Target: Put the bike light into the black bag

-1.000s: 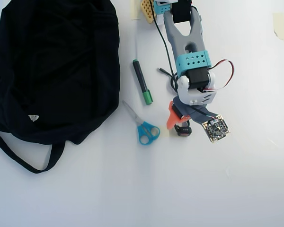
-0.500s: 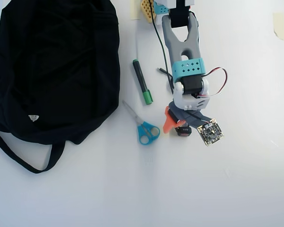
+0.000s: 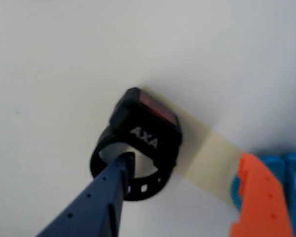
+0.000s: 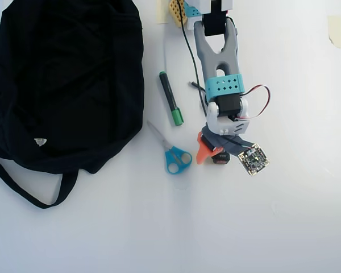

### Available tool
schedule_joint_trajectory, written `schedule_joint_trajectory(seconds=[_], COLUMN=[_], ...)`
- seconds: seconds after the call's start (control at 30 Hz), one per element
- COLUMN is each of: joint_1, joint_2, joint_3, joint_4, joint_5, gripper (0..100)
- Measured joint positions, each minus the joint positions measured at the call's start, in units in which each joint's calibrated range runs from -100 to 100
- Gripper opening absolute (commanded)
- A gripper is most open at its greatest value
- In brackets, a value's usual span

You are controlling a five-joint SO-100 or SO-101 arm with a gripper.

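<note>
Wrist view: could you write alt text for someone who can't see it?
A small black bike light with a red lens lies on a white table, a dark blue finger tip inside its strap loop. An orange finger stands apart at right, over a beige tape strip.

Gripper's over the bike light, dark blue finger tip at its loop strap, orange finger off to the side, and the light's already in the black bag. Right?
Not in the bag. The overhead view shows the small black bike light on the white table under the gripper, well right of the large black fabric bag. The rest holds.
</note>
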Motion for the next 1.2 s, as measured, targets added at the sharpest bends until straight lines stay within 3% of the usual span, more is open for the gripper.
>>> schedule_joint_trajectory(seconds=[0.4, 0.87, 1.2], joint_1=[0.0, 0.0, 0.0], joint_2=[2.08, 2.08, 2.08], joint_3=[-0.16, -0.16, -0.16], joint_4=[-2.32, -2.32, -2.32], joint_5=[0.44, 0.44, 0.44], gripper=[27, 3, 2])
